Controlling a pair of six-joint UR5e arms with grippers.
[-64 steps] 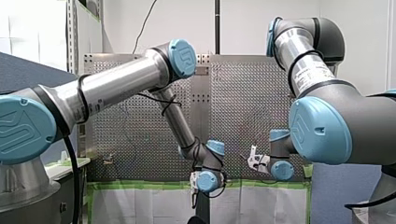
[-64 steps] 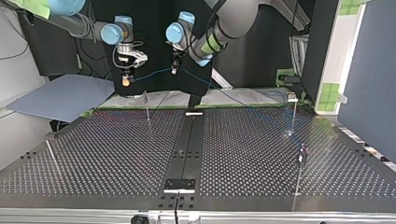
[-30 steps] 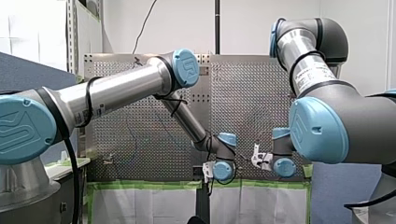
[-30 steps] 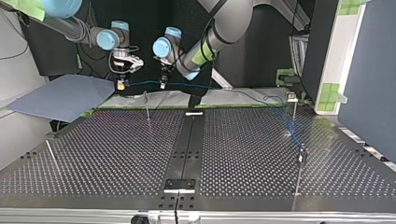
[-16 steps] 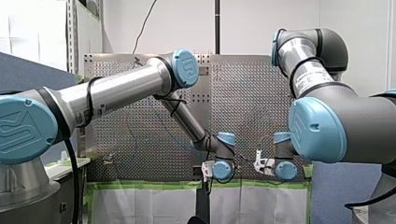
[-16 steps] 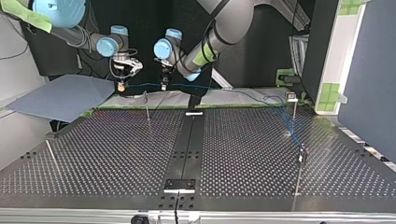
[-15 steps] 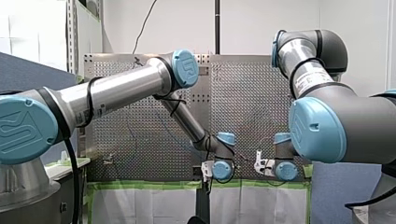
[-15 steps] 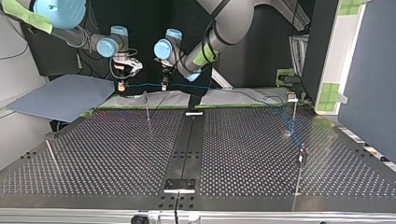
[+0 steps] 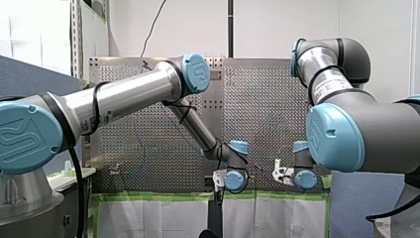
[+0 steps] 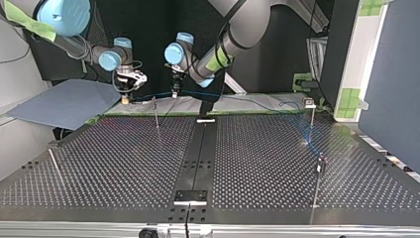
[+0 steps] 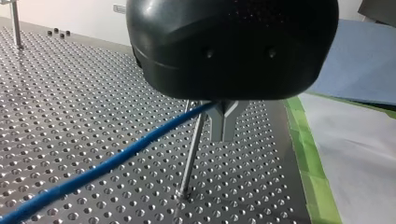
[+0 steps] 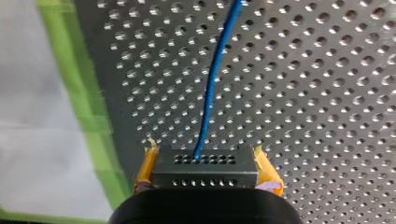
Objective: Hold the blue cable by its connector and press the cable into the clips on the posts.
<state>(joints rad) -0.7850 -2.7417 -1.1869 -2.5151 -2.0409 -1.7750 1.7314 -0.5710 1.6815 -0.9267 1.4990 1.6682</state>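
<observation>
Seen from the top view, the perforated metal tabletop (image 10: 124, 163) has green tape (image 10: 247, 113) along its far edge, with a white sheet (image 10: 233, 106) just beyond. Off the tabletop's far left corner lies a flat blue-grey board (image 10: 59, 101), and a white wall (image 10: 12, 74) stands beside it. Behind the tabletop the backdrop (image 10: 148, 25) is dark. Right of the tabletop stand a white upright frame (image 10: 352, 54) patched with green tape and a blue-grey partition (image 10: 391, 84).

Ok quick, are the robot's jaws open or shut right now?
Left gripper: shut on the thin blue cable.
Right gripper: shut on the cable's dark perforated connector block.
</observation>
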